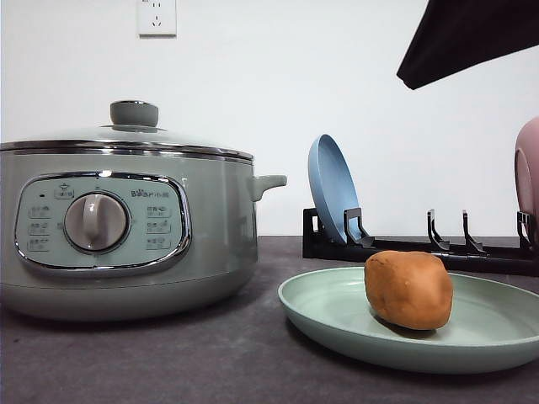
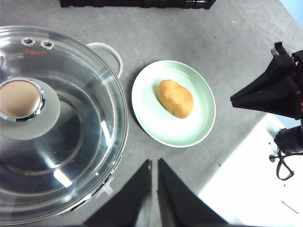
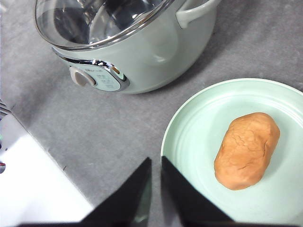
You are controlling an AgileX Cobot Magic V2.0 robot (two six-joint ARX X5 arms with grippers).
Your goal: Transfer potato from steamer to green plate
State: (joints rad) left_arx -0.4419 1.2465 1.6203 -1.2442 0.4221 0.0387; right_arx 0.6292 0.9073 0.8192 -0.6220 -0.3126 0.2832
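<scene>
The orange-brown potato [image 1: 408, 289] [image 2: 175, 98] [image 3: 247, 150] lies on the green plate [image 1: 328, 311] [image 2: 147, 116] [image 3: 199, 127], right of the steamer [image 1: 126, 227] [image 3: 142, 61]. The steamer's glass lid [image 2: 71, 142] with its green knob [image 1: 134, 113] is in place. My left gripper [image 2: 154, 163] hovers high above the table between steamer and plate, its fingers pressed together with nothing held. My right gripper [image 3: 156, 161] is shut and empty too, above the table by the plate's near rim. The right arm [image 2: 272, 92] shows beyond the plate.
A black dish rack [image 1: 421, 246] stands behind the plate, holding a blue plate [image 1: 333, 189] on edge and a pink plate [image 1: 528, 172] at the far right. A dark part of an arm [image 1: 472, 38] hangs at the top right. The grey tabletop [image 3: 94, 123] ends at a white edge.
</scene>
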